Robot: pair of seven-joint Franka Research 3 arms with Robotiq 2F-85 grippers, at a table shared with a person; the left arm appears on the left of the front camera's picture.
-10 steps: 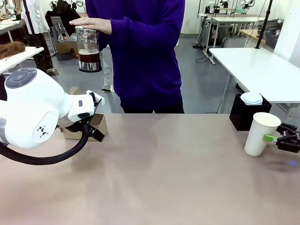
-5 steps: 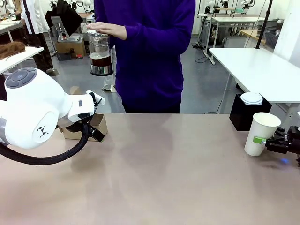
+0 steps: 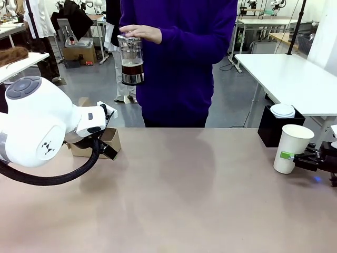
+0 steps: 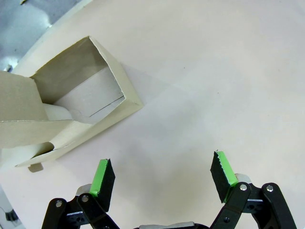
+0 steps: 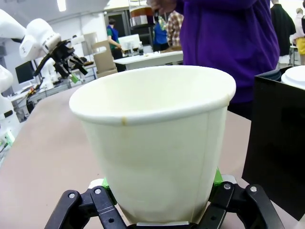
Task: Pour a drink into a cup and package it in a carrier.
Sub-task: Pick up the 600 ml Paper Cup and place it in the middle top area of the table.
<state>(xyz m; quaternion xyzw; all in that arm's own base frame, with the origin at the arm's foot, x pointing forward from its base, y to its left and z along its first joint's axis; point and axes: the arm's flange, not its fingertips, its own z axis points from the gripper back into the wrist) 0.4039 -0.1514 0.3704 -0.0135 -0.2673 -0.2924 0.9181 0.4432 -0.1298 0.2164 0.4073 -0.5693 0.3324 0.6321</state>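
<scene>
Left fingers (image 4: 162,172): wide apart, holding nothing, over the surface (image 4: 224,67).
Carrier (image 4: 71,107): brown cardboard, just beside them.
Right fingers (image 3: 287,157): shut on the white paper cup (image 3: 293,145), standing upright.
Drink (image 3: 132,69): dark brown, in the person's glass pitcher (image 3: 131,57), far side.

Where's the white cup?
In the front view the cup sits at the right of the table, held by the right gripper, beside the black box.
</scene>
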